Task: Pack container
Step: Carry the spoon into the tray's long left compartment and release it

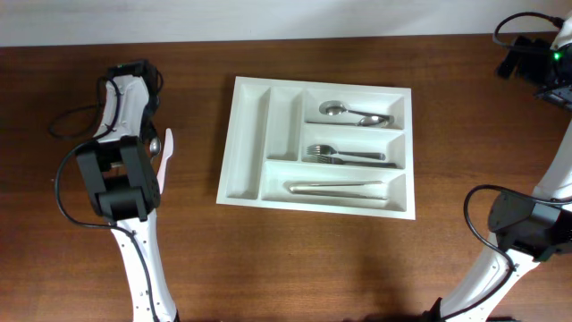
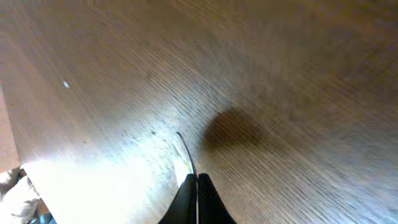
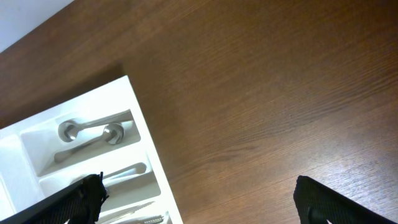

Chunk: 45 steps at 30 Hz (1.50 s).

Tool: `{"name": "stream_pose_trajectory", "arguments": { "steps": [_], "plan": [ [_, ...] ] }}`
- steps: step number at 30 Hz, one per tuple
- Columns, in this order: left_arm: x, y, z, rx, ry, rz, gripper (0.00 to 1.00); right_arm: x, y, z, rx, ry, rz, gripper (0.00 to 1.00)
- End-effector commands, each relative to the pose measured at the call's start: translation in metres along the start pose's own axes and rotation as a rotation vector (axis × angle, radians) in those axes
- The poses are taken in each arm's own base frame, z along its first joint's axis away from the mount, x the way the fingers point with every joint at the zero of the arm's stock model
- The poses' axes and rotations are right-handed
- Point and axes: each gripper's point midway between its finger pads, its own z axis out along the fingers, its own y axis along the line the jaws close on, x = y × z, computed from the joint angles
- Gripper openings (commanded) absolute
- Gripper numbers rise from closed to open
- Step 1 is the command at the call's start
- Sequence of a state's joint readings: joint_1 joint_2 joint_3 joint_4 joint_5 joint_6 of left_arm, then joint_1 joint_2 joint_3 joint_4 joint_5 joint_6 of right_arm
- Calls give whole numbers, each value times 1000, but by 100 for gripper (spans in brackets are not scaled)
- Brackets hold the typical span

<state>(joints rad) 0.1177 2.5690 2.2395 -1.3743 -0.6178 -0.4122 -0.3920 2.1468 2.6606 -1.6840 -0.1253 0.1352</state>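
We judge the step in hand to be carrying one more piece across the counter (image 1: pixel 357 259) to the container (image 1: pixel 250 134), which lies flat near the middle, well apart from both arms. The left end effector (image 2: pixel 197 186) is clenched, its fingers pressed together on what looks like a pale utensil (image 1: pixel 167 148), thin and seen edge-on from the left wrist. It seems to be a spoon. To do this well, we would lift it clear of the wood before moving right, turn it to lie along the chosen compartment, and lower it below the wall before letting go, since so thin a piece could twist in the grip. The right end effector (image 3: pixel 199 180) is released, fingers spread wide, hanging over bare wood beside the tray's corner; we would keep it out of the way.

The container is white, rectangular and shallow. Its two narrow compartments on the left hold nothing. The three long ones on the right hold spoons (image 1: pixel 353 113) at the far side, forks (image 1: pixel 344 156) in the middle and two long slim pieces (image 1: pixel 335 187), probably knives, nearest.
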Motion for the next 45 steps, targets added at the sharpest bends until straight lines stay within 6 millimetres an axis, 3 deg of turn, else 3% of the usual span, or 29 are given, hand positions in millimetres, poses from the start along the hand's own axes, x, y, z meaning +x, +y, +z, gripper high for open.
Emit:
{"name": "stream_pose_trajectory", "arguments": {
  "steps": [1,6,10,14,19,20,24,29,31,34,38,44,45],
  "plan": [
    [-23,13,-53,58,-124,-23,2,2,0,5,-6,17,8,99],
    [-37,16,-138,136,-311,-36,2,1,0,5,-7,14,7,99],
    [-31,5,-200,201,-435,-27,2,1,0,5,-7,15,7,99],
    [-8,-35,-245,289,-505,46,2,1,0,5,-7,15,7,99],
    [36,-111,-279,449,-501,101,2,1,0,5,-7,15,7,99],
    [40,-117,-282,457,-504,102,2,1,0,5,-7,15,7,99],
    [71,-171,-296,509,-511,117,2,1,0,5,-7,15,8,99],
    [106,-224,-288,542,-468,170,2,2,0,5,-7,19,8,99],
    [114,-236,-281,531,-460,195,2,3,0,5,-6,23,8,99],
    [117,-245,-269,508,-442,212,2,5,0,4,-5,29,9,99],
    [102,-236,-257,466,-447,182,2,5,0,4,-5,29,9,99],
    [98,-227,-249,439,-431,201,2,5,0,4,-5,29,9,99],
    [98,-226,-248,430,-433,224,17,5,0,4,-5,29,9,99]
  ]
}}
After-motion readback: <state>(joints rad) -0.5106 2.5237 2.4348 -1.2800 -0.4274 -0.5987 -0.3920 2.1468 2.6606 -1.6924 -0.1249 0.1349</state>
